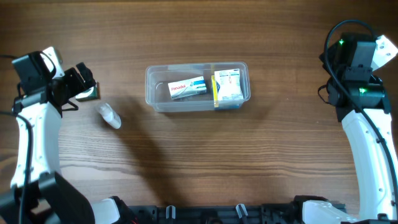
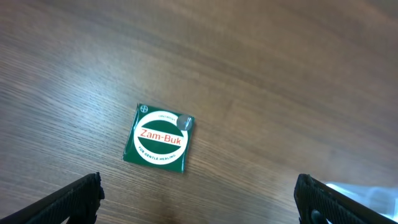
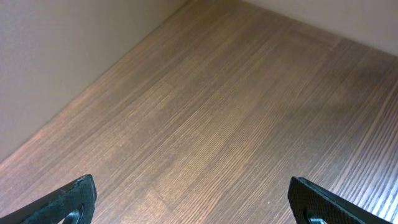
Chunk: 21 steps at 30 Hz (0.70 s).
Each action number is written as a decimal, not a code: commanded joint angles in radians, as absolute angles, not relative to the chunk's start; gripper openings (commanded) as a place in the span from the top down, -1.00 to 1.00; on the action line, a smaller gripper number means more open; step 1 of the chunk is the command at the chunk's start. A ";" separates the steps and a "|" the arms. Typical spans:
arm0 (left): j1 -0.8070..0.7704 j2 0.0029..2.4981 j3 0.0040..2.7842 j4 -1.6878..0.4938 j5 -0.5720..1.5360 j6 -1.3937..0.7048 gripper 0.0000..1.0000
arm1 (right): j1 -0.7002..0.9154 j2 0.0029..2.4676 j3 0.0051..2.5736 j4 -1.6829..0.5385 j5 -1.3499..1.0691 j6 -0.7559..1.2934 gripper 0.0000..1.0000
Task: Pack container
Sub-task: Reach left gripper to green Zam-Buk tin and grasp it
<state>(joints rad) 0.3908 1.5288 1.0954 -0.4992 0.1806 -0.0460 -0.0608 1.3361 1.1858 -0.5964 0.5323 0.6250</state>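
Count: one container [image 1: 155,84], clear plastic, near the middle of the table [image 1: 199,162]. Two small boxes are plainly inside it, a red-lettered Panadol box [image 1: 188,88] to the left and a white-and-blue box [image 1: 227,86] to the right. Two loose items lie outside it: one green square Zam-Buk pack [image 2: 159,137] and one small pale plastic piece [image 1: 109,115]. Two arms, two grippers. Hard to make out: a yellow edge between the two boxes may be a third box or part of the right one, cannot tell. From overhead the Zam-Buk pack is mostly hidden under the left gripper [image 2: 198,202], and the pale piece is cut off at the lower right corner of the left wrist view. The right gripper's fingers do not show from overhead. Left gripper: fingers wide apart, nothing between them, above the Zam-Buk pack and not touching it. Right gripper [image 3: 193,199]: fingers wide apart over bare wood. The container is well apart from both, left gripper to its left, right gripper to its right.
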 commanded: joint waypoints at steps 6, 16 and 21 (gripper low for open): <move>0.385 1.626 1.116 -0.420 0.228 -0.014 -1.00 | -0.059 1.345 1.182 -0.595 0.542 0.637 -0.99; 0.382 1.699 1.116 -0.357 0.223 0.104 -1.00 | -0.059 1.345 1.182 -0.595 0.542 0.637 -0.99; 0.382 1.753 1.116 -0.319 0.224 0.128 -0.99 | -0.059 1.345 1.182 -0.595 0.542 0.637 -0.99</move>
<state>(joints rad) 0.3870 1.7126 1.0958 -0.3405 0.2081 0.0731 -0.0608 1.3361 1.1858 -0.5964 0.5323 0.6250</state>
